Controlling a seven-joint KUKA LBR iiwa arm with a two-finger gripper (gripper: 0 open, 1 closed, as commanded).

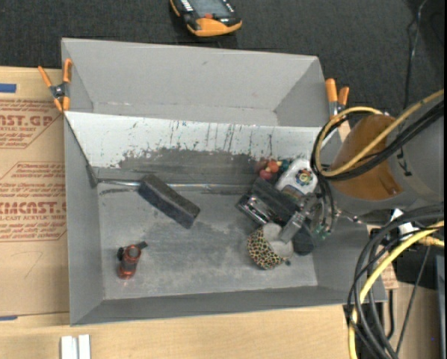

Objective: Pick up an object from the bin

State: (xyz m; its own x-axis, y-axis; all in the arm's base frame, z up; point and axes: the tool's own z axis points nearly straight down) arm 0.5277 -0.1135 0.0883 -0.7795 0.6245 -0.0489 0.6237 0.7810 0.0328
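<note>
My gripper point(292, 229) is low in the bin's right part, near the right wall. Just below and left of it lies a small leopard-spotted soft thing point(263, 252), touching or nearly touching the gripper's tip. A black boxy thing point(264, 204) lies tilted right beside the gripper on its upper left. A white thing with coloured marks point(295, 176) and a small red thing point(267, 170) sit behind it against the back wall. Part of the gripper hides what lies under it.
A dark grey oblong block point(170, 201) lies slanted in the bin's left middle. A small red and black toy point(128, 260) rests near the front left corner. The arm with its orange cover and cables hangs over the bin's right rim.
</note>
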